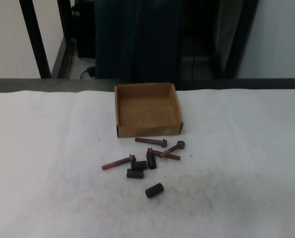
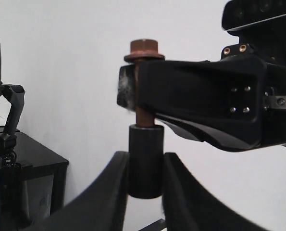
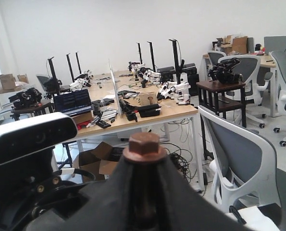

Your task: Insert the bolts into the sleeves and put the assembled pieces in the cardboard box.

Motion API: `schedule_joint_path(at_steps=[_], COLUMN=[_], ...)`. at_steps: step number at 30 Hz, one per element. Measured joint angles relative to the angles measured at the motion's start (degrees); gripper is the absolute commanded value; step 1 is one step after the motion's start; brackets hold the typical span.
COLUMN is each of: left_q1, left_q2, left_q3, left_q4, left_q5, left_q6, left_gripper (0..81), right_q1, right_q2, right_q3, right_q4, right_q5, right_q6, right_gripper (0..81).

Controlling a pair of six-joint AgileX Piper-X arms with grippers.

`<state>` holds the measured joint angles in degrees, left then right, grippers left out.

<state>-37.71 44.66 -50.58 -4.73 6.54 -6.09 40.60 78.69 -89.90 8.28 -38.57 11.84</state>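
My left claw [image 2: 145, 155] was clamped on a black sleeve [image 2: 145, 166], one finger on each side, holding it upright. At twelve o'clock from it, my right claw [image 2: 133, 91] was pinched tight on a rust-brown bolt [image 2: 143, 48], gripping the shank just under the flanged head. The bolt stood upright and in line with the sleeve, its lower end meeting the sleeve's mouth. I could not tell how deep it sat inside. From my right wrist I looked onto the six-sided head, which poked out between my closed fingers [image 3: 109, 192].

On the bench [image 1: 246, 163], which had a white cover, the cardboard box [image 1: 147, 130] sat open. The remaining parts lay at six o'clock from the box, near it but not touching. Closest to the box was a single bolt [image 1: 151, 141]. At five o'clock from that one, a crossed pair of bolts [image 1: 168, 152] appeared to lie over each other. At seven o'clock lay an outlying bolt [image 1: 118, 162], its head just beside a bunch of three sleeves [image 1: 140, 164]. A lone sleeve [image 1: 154, 190] lay apart, at five o'clock from the bunch.
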Motion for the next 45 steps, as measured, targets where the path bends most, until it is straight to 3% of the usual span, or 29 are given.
schedule_joint_path(at_steps=[5, 10, 12, 23, 29, 45], left_q1=[0.00, 0.00, 0.00, 0.00, 0.00, 0.00], left_q2=[0.00, 0.00, 0.00, 0.00, 0.00, 0.87], left_q3=[0.00, 0.00, 0.00, 0.00, 0.00, 0.00], left_q4=[0.00, 0.00, 0.00, -0.39, 1.68, 7.05], left_q5=[0.00, 0.00, 0.00, 0.00, 0.32, -1.04], left_q6=[-0.08, -0.08, -0.08, -0.08, -0.08, 6.86], left_gripper=[0.8, 0.8, 0.8, 0.8, 0.8, 0.8], right_q1=[0.00, 0.00, 0.00, 0.00, 0.00, 0.00], right_q2=[0.00, 0.00, 0.00, 0.00, 0.00, 0.00], right_q3=[0.00, 0.00, 0.00, 0.00, 0.00, 0.00], right_q4=[0.00, 0.00, 0.16, -0.23, -2.87, -3.57], right_q5=[0.00, 0.00, -0.07, -0.07, -0.07, -0.19], right_q6=[0.20, 0.43, 1.06, 1.52, 3.44, 4.67], right_gripper=[3.9, 28.3, 34.4, 36.9, 63.8, 60.1])
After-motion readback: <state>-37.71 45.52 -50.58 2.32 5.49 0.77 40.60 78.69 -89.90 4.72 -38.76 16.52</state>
